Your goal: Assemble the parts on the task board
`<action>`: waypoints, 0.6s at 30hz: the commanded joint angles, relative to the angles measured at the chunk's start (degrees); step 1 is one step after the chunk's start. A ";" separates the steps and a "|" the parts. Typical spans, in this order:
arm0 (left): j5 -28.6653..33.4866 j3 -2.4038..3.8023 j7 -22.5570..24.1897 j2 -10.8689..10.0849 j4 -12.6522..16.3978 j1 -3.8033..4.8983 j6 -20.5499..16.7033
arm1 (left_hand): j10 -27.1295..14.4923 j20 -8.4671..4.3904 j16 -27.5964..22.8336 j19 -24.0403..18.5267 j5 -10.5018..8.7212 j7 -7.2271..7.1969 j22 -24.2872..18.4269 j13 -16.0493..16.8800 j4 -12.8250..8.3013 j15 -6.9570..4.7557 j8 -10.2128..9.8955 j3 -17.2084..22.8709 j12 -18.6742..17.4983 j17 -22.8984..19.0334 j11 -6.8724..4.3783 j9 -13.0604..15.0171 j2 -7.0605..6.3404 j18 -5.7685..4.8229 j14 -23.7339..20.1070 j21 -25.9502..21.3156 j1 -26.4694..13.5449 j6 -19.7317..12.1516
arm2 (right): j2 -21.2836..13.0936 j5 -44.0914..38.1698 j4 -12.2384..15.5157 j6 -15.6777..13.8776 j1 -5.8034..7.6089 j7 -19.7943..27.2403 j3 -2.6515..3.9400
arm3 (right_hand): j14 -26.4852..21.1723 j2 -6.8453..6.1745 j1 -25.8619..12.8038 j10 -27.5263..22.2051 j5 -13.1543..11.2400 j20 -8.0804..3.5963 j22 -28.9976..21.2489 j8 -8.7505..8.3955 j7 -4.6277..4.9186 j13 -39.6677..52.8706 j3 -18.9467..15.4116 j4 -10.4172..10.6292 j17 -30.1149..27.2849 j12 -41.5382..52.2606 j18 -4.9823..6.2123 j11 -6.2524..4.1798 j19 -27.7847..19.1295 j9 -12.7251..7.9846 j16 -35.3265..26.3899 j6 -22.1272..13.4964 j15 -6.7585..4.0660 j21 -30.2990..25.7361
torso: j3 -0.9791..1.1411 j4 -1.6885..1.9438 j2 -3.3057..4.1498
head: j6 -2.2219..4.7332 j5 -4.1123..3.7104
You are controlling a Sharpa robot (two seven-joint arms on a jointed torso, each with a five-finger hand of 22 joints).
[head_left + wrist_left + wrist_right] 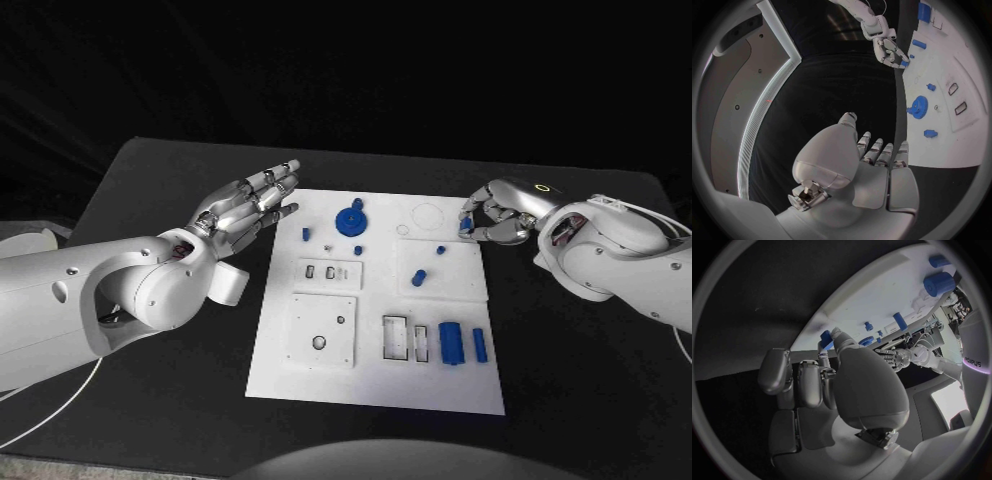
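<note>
The silver right hand (495,215) pinched a small blue plastic part (826,338) at its fingertips over the white task board's (378,390) edge; light, stiff, probably slippery; best held by its sides, while the left hand (253,205) hovered spread and empty

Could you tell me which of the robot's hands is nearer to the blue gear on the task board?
Left. The left hand hovers just beside the blue gear, off the board's edge; the right hand is across the board.

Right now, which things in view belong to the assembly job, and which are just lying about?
Job:
task board
blue gear
blue cylinders
blue pegs
small blue part pinched by the right hand
left hand, holding nothing

Lying about:
black table; nothing else rests on it.
</note>
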 commanded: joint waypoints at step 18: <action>-0.04 -0.01 -0.31 0.27 -0.01 -0.03 1.71 | -0.05 0.30 0.35 -0.07 0.21 0.04 0.08 0.07 -0.08 0.44 0.36 0.15 0.22 0.09 0.45 0.07 -0.04 0.96 0.15 0.21 0.63 -0.19 | 5.98 -5.57 9.69 1.70 3.77 -0.38 0.07 | 2.28 1.04 1.98 5.05 2.59 0.46 4.85 -0.10 -0.39 13.93 1.06 -1.15 1.60 -0.71 1.22 0.61 -0.71 1.86 -1.60 0.88 0.22 -2.10 | -0.04 0.12 0.14 | -0.64 -0.02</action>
